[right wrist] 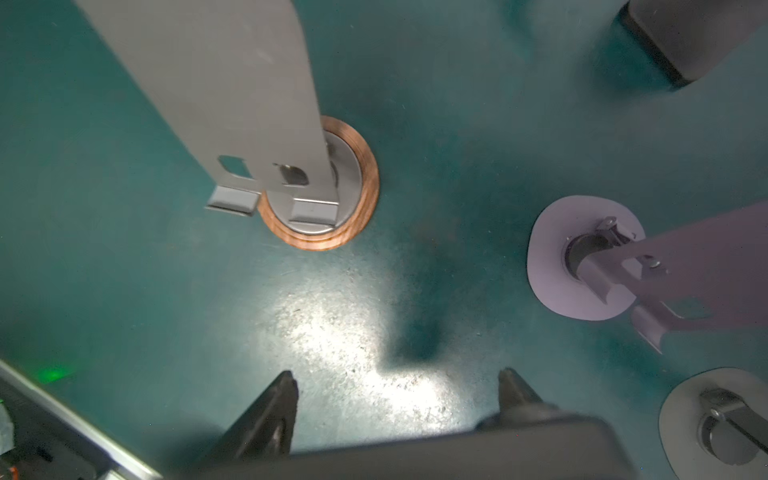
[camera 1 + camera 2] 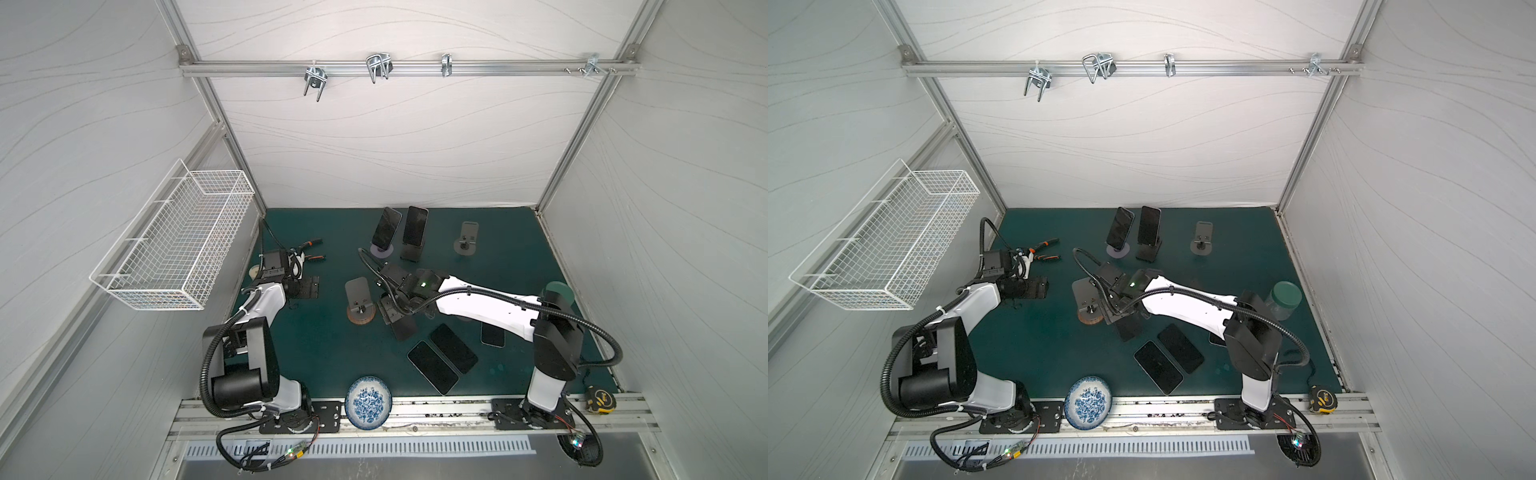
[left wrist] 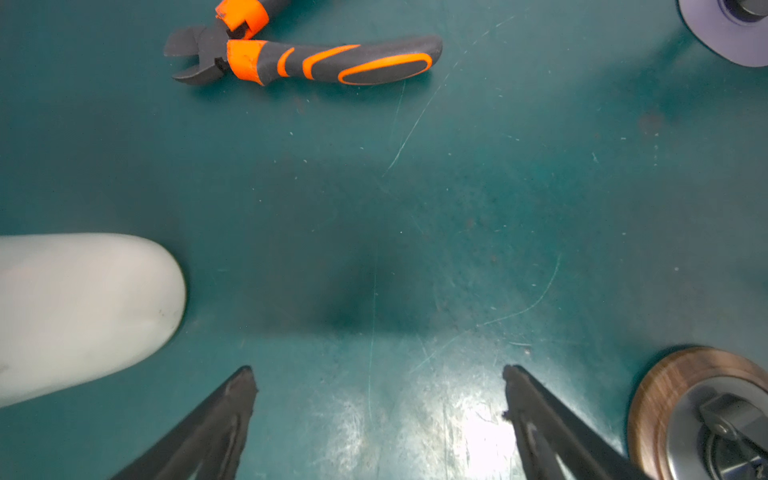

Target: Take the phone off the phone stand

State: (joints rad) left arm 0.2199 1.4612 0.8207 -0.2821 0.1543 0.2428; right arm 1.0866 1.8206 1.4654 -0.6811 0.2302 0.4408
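Note:
My right gripper is shut on a dark phone, held by its edges just right of an empty grey phone stand with a round wooden base. In the right wrist view the phone lies across between the jaws, and that stand rises beyond with nothing on it. Two more phones lean on stands at the back. My left gripper hovers open and empty over bare mat, its fingertips wide apart.
Three phones lie flat at front right. An empty stand is back right. Orange-handled pliers lie beyond the left gripper. A blue patterned plate, tape measure, jar and wall basket sit around the edges.

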